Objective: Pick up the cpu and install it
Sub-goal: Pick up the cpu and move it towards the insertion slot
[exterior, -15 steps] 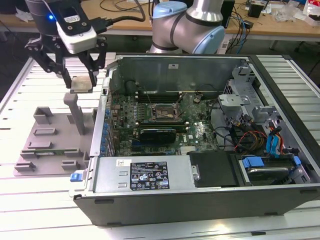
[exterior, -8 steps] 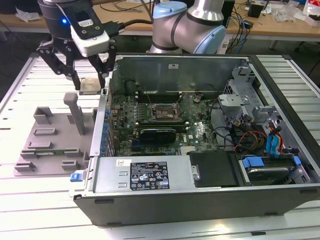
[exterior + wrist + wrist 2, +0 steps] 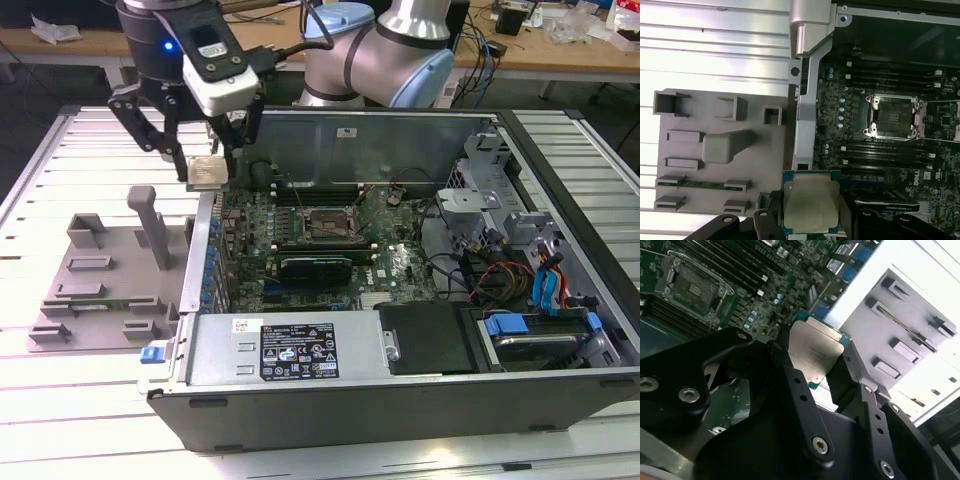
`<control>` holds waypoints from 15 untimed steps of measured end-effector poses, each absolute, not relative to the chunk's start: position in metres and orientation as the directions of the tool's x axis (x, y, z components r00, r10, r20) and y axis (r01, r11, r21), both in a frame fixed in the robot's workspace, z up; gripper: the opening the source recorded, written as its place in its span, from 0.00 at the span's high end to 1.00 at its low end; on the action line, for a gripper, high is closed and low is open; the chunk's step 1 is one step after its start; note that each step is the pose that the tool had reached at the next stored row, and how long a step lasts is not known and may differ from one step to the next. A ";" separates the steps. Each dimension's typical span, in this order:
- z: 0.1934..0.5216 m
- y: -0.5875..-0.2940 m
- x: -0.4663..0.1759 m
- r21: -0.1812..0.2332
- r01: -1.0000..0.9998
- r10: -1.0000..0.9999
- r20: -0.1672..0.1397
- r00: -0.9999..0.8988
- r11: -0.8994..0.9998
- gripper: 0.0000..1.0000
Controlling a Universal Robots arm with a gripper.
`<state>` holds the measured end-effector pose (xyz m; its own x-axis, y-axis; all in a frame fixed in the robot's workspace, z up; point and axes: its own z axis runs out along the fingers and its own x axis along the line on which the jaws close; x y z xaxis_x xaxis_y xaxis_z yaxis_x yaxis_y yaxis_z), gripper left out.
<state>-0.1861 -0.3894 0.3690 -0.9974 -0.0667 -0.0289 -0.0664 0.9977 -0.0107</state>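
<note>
**CPU held by its edges over the case wall**

Exterior view: the end effector [image 3: 206, 165] hangs over the wall of the open computer case [image 3: 400, 360] on the exterior view's left. It is clamped on the cpu [image 3: 205, 172], which is off the desk [image 3: 60, 400]. The chip is between the grey fixture tray [image 3: 100, 270] and the motherboard, well apart from the open socket [image 3: 325, 225].

Second wrist view: the black fingers [image 3: 782, 352] press on two opposite edges of the cpu [image 3: 812, 352], and its silvery top plate is bare between them. The chip looks thin, stiff and light. The smooth metal plate is probably slippery, so gripping the rim seems the sound hold.

First wrist view: the cpu [image 3: 809, 205] sits level in the grip, and its green rim shows around the plate. The socket [image 3: 892, 116] lies open further into the board. The underside contacts are likely fragile, so a tilted or forced seating could cause damage.
</note>
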 end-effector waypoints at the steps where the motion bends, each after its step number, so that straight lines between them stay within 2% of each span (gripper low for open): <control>1: 0.369 -0.389 -0.181 -0.011 -0.066 -0.067 -0.029 -0.997 0.998 0.45; 15: 0.363 -0.389 -0.140 -0.010 -0.066 -0.067 -0.027 -0.997 0.998 0.45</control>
